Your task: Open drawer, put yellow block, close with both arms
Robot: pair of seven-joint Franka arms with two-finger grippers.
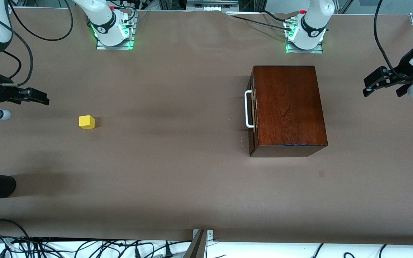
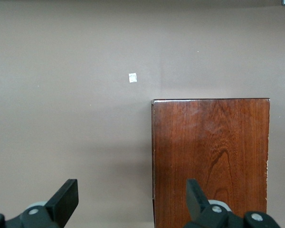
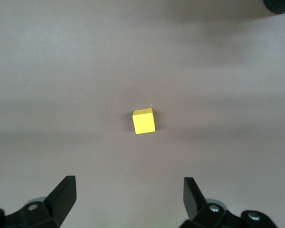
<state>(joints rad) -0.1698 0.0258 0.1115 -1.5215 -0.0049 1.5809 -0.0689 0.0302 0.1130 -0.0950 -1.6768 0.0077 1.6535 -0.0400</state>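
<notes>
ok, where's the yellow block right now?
The yellow block sits on the bare table toward the right arm's end, well apart from the closed drawer, untouched.

white jointed arms [image 1: 102, 21] with dark grey caps, black cables, green-lit bases, black pincers

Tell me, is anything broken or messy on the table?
Nothing stands out. The wooden box sits flat with its drawer shut, the yellow block lies alone toward the right arm's end, and nothing is spilled.
</notes>
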